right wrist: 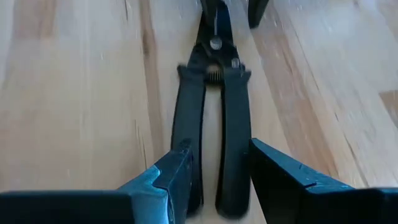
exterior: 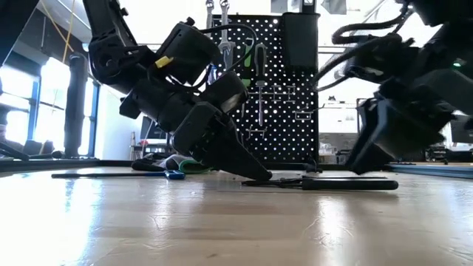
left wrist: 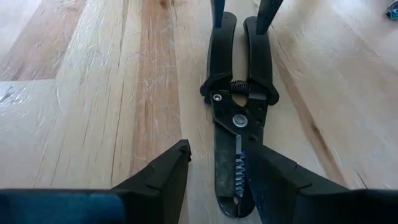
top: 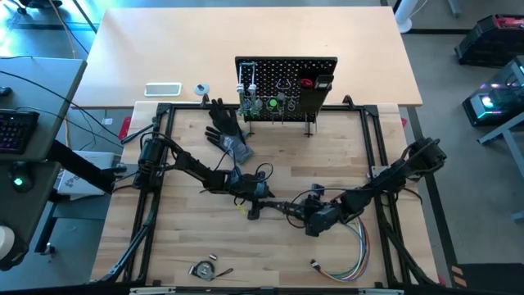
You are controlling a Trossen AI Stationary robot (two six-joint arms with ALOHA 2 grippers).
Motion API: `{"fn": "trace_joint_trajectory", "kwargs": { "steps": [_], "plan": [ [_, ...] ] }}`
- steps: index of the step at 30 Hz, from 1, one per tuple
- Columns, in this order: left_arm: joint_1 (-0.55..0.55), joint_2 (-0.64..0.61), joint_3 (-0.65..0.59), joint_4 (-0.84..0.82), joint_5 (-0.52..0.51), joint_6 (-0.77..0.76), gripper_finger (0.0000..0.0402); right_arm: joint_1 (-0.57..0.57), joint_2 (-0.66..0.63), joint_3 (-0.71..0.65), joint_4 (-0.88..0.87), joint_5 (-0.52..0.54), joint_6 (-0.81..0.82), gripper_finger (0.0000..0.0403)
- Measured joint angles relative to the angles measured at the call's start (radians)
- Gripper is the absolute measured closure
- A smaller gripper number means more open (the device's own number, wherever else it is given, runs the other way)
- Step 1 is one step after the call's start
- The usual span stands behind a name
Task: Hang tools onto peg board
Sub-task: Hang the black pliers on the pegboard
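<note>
Flat on wood, black spring-jointed pliers [left wrist: 239,118], serrated jaws.

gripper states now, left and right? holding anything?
Left gripper: jaws closed on the head of the black pliers on the table, most likely gripping it.
Right gripper: jaws astride the pliers' handles; whether clamped cannot be told.

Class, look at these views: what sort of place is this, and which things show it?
Probably a robotics lab or workshop. A wooden workbench carries two robot arms, a peg board hung with tools stands at its back, and black pliers lie on the bench between both hands. Computer gear sits around the table.
</note>
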Motion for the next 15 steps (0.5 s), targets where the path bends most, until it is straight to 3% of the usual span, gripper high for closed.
{"fn": "trace_joint_trajectory", "kwargs": {
  "steps": [10,15],
  "plan": [
    [0.0,0.0,-0.002,0.001,-0.012,0.001,0.0255,0.135,-0.082,-0.002,-0.222,0.161,0.322,0.0253],
    [0.0,0.0,-0.002,0.002,-0.015,0.002,0.0255,0.211,-0.138,-0.078,-0.128,0.21,0.576,0.0253]
  ]
}}
